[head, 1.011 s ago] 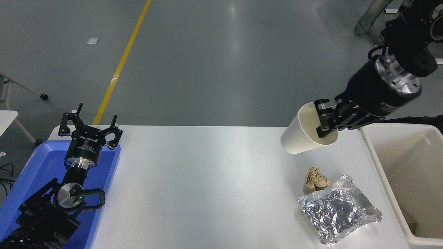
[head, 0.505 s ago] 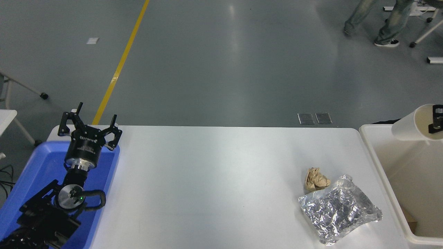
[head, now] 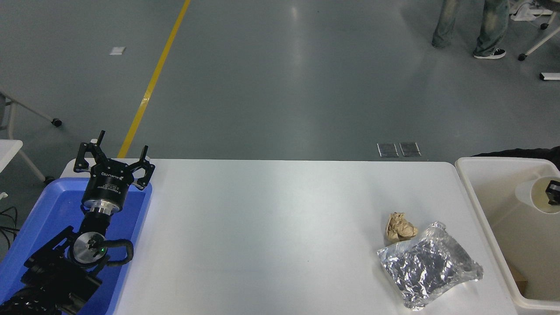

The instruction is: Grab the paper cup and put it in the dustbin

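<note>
Head view: paper cup [head: 533, 195] inside dustbin [head: 481, 183], right hand [head: 554, 192] gripping rim.

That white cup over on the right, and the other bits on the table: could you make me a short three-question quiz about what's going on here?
1. True or false: the paper cup lies on the table.
2. Which thing lies nearest the foil bag? A) the blue tray B) the brown paper ball C) the left gripper
3. Fill in: the cup is inside the rim of the ____.

Key
1. False. It is within the dustbin, with a bit of the right gripper at its mouth.
2. B. The ball touches or nearly touches the bag's far edge.
3. Dustbin.
</note>
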